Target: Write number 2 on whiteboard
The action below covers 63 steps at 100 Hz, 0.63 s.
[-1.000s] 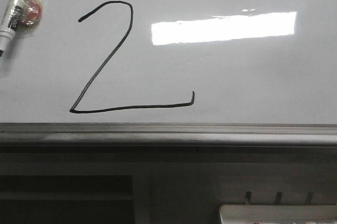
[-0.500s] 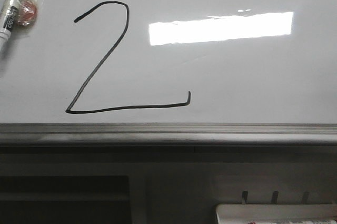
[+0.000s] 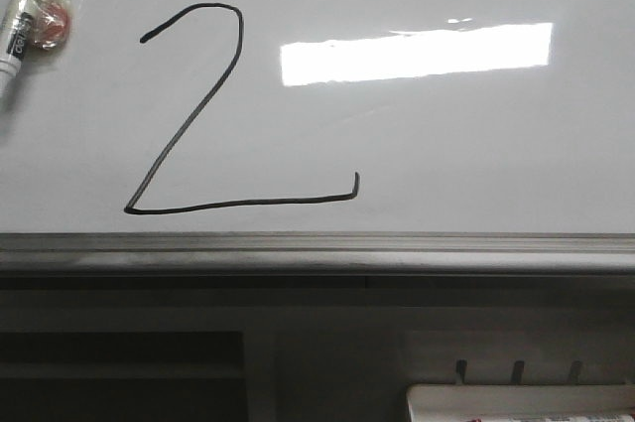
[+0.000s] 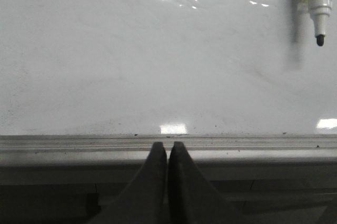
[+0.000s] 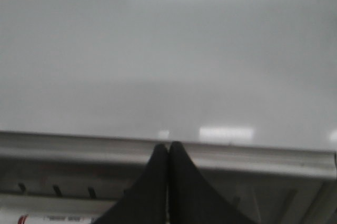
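The 2 (image 3: pixel 213 114) sits complete on the whiteboard (image 3: pixel 476 144), left of the light reflection (image 3: pixel 417 53), base stroke just above the edge rail (image 3: pixel 317 248). Marker (image 3: pixel 25 10) hangs uncapped up-left of the 2, apart from it. Left gripper (image 4: pixel 168 153) and right gripper (image 5: pixel 168 153): fingers pressed together, empty, over the rail. Risk, judged: marker tip or an arm brushing the ink would smear the figure.

Thin black hand-drawn number 2 (image 3: pixel 213 114), complete, on the glossy whiteboard (image 3: pixel 476 144), left of centre
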Motion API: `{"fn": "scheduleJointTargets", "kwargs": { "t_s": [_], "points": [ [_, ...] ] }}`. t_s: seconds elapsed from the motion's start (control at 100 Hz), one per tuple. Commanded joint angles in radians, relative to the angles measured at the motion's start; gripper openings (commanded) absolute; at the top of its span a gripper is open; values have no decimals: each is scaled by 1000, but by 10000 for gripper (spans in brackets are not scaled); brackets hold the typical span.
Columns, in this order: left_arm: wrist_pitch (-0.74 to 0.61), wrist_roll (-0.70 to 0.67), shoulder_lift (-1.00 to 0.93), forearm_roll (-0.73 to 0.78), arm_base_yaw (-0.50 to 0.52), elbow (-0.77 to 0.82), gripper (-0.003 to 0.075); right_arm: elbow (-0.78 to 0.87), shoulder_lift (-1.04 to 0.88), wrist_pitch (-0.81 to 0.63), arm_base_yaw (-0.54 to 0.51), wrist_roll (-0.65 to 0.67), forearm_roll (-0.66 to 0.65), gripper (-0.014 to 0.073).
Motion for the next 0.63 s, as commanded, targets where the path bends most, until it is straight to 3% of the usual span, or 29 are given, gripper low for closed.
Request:
{"fn": "scheduleJointTargets", "kwargs": {
  "t_s": [0.0,0.62],
  "points": [
    [-71,0,-25,-13,2,11,-20,23,-5,-2,-7,-2,8,-62],
    [-71,0,-25,-13,2,11,-20,23,-21,-9,-7,-2,8,-62]
  ]
}}
